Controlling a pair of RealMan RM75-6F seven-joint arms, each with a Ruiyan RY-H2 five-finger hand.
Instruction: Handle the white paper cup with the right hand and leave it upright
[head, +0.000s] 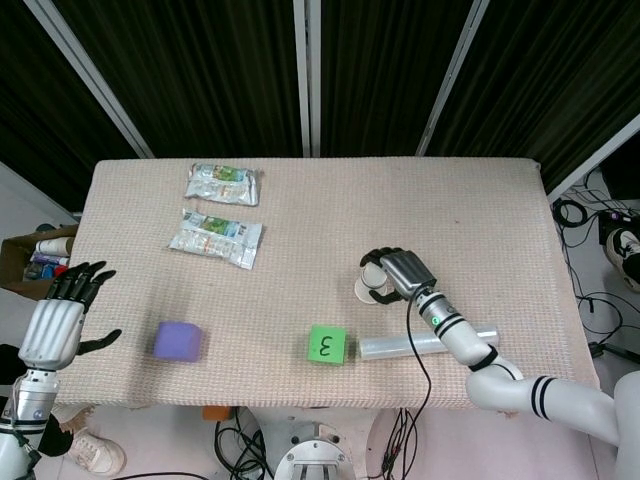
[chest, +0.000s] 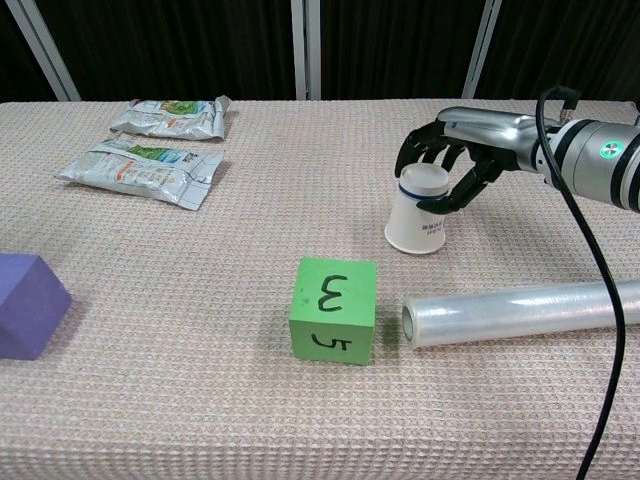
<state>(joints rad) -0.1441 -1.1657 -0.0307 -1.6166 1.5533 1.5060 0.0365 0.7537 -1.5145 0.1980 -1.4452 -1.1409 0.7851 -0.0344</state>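
Note:
The white paper cup (head: 367, 291) (chest: 417, 226) stands on the table right of centre, wide rim down and base up, with a dark band near the top. My right hand (head: 400, 272) (chest: 468, 141) reaches in from the right and curls over the cup's upper part, fingers on the far side and thumb on the near right side, gripping it. My left hand (head: 57, 320) hovers off the table's left edge with its fingers spread and nothing in it; only the head view shows it.
A green cube (head: 326, 344) (chest: 333, 308) marked 3 and a clear film roll (head: 425, 343) (chest: 520, 310) lie just in front of the cup. A purple block (head: 178, 341) (chest: 25, 305) sits front left. Two snack packets (head: 223, 184) (head: 216, 237) lie at the back left.

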